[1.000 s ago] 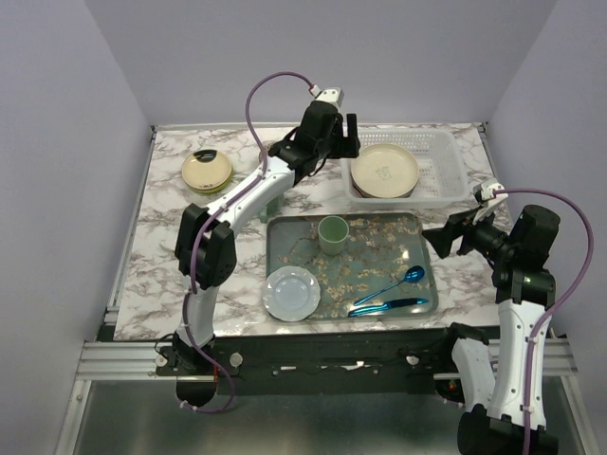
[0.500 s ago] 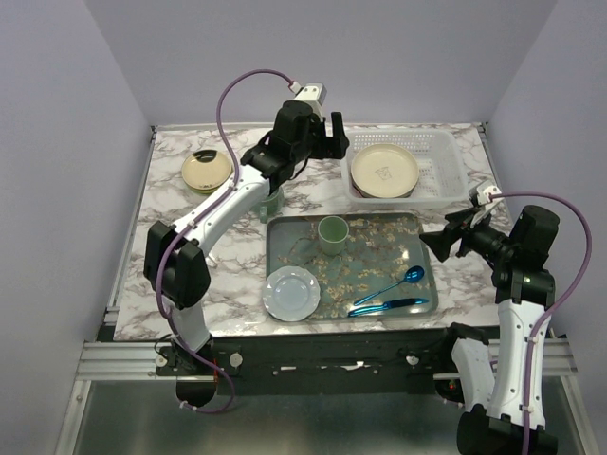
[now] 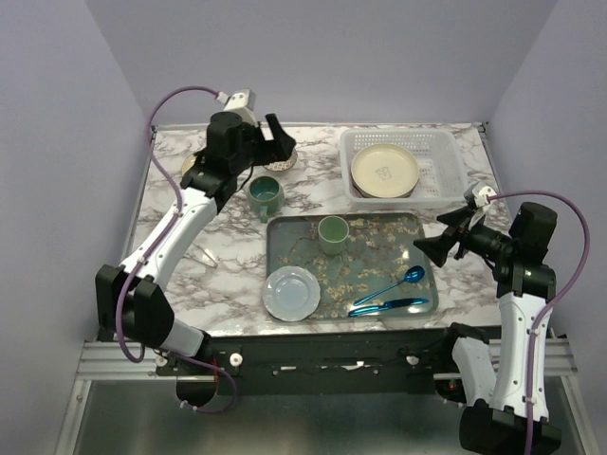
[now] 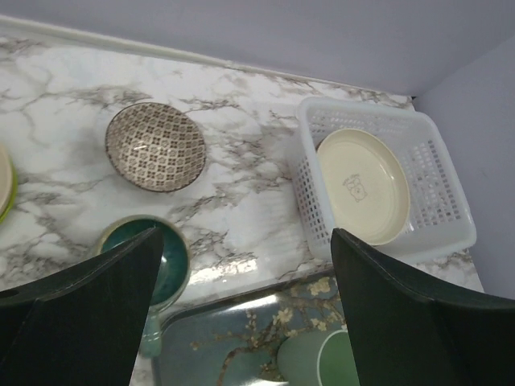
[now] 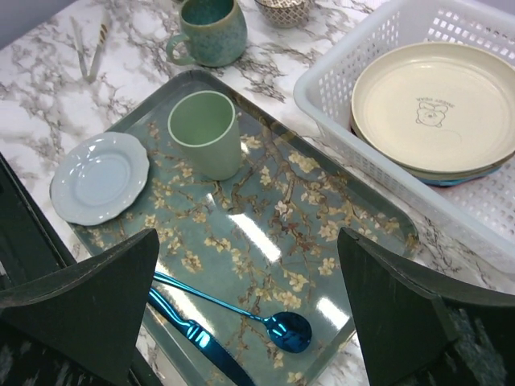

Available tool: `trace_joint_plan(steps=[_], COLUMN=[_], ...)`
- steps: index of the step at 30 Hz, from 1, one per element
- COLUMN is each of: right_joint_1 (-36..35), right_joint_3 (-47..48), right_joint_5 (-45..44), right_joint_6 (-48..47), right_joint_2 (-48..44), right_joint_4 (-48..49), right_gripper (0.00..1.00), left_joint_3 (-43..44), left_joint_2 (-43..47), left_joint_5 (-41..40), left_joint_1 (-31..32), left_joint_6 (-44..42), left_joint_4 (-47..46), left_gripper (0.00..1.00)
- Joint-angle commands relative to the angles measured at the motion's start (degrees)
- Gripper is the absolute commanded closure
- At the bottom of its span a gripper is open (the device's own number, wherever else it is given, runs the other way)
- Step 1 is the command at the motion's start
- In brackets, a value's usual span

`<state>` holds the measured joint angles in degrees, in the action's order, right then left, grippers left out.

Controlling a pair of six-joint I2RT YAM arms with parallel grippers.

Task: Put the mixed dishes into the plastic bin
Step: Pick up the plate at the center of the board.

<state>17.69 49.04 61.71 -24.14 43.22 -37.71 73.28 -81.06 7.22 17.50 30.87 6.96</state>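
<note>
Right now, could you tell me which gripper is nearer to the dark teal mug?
Left. The left gripper hovers just behind the dark teal mug, on its far side; the right gripper is across the tray, at its right edge.

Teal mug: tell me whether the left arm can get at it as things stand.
Probably yes. The left gripper hangs open near the mug, with nothing over it. The bowl stands apart from it; the tray edge lies close beside it, which may crowd one finger.

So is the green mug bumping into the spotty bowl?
Apart. The left wrist view shows a strip of bare marble table between the teal mug and the patterned bowl.
</note>
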Motion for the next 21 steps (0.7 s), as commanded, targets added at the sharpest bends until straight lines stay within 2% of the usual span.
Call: trace_joint_plan(steps=[1, 3, 6, 10, 13, 16, 21], right_joint_1=[-1.4, -2.8, -8.8, -20.3, -26.5, -29.5, -29.7], right_joint_3=[5.3, 6.2, 8.6, 13.5, 18.7, 21.0, 17.8], right_joint_5=[4.3, 3.9, -1.5, -12.4, -17.3, -17.1, -13.3], right_joint_6=[-0.4, 0.0, 0.8, 2.9, 3.6, 4.7, 4.9], right_joint_2=[4.8, 7.3, 10.5, 15.6, 20.6, 23.0, 24.5], right_joint_4=[-2.2, -2.2, -2.0, -2.5, -4.2, -3.5, 0.5], right_gripper=[0.0, 0.0, 0.0, 0.0, 0.0, 0.0, 0.0], left_joint_3=[-7.8, -10.7, -13.2, -13.9, -12.7, -9.8, -4.9], left_joint_2=[4.8, 5.8, 5.9, 4.1, 1.2, -3.1, -10.6], left_joint_5=[5.3, 6.3, 6.1, 3.6, 1.1, 0.0, -2.2], left_joint_1=[-8.3, -12.3, -16.4, -20.7, -23.1, -24.7, -27.6], left_joint_6=[4.9, 6.4, 7.6, 11.1, 12.7, 14.0, 13.7], left_joint_4=[-5.4, -6.6, -6.6, -6.7, -4.5, -0.2, 4.2], left_gripper=[0.07, 0.07, 0.07, 0.07, 0.07, 0.07, 0.08])
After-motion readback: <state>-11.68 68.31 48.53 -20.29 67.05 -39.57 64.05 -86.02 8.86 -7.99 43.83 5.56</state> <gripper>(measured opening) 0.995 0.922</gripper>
